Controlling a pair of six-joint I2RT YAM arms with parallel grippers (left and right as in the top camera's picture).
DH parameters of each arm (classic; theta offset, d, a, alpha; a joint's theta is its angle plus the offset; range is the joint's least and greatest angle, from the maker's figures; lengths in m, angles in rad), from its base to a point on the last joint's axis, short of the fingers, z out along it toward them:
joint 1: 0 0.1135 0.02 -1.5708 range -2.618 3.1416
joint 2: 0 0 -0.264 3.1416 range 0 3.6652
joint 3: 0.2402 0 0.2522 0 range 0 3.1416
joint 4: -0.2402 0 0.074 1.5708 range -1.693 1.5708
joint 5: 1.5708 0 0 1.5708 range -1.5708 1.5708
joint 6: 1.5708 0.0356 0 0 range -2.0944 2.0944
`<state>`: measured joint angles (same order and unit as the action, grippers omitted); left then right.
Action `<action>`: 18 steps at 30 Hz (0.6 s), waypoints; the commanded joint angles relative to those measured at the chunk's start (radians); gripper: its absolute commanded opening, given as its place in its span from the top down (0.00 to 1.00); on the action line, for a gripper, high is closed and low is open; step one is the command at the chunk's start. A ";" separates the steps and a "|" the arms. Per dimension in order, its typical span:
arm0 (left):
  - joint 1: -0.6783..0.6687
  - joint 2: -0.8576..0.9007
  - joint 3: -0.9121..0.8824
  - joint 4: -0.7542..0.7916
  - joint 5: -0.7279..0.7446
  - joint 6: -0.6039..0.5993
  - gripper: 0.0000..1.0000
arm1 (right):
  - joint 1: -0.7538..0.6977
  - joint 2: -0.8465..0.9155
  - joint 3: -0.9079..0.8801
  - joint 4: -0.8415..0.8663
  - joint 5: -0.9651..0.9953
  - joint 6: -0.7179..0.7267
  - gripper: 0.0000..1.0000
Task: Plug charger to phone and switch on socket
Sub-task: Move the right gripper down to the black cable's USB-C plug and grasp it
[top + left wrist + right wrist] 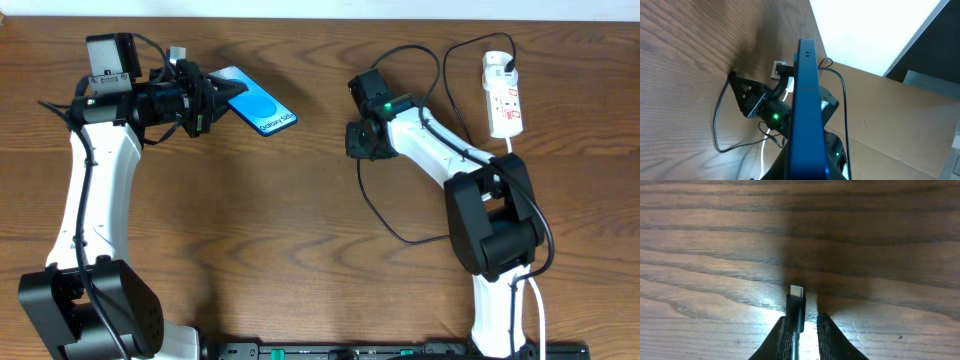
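Observation:
The phone (262,108), light-blue screen with dark lettering, is lifted off the table at the upper left, and my left gripper (213,103) is shut on its near end. In the left wrist view the phone (805,100) shows edge-on, rising from between the jaws. The charger's black cable (386,226) loops over the table to my right gripper (358,142). Its small plug tip (796,305) lies between the right fingers (785,336), against the left pad, with a gap to the other. The white socket (503,95) lies at the upper right.
A white cord (535,300) runs from the socket down along the right arm's base. The right arm (762,102) with its green light shows beyond the phone in the left wrist view. The table's far edge (320,22) runs along the top.

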<state>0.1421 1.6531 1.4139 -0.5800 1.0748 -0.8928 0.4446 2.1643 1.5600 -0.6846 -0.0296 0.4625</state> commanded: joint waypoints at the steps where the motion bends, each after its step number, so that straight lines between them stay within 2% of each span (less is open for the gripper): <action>1: 0.002 -0.020 0.012 0.000 0.039 0.009 0.93 | 0.024 0.031 -0.011 0.001 0.001 0.009 0.83; 18: 0.002 -0.020 0.012 0.000 0.040 0.009 0.93 | 0.042 0.032 -0.034 -0.001 0.024 0.011 0.82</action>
<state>0.1421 1.6531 1.4139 -0.5800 1.0748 -0.8928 0.4801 2.1708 1.5570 -0.6811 -0.0204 0.4629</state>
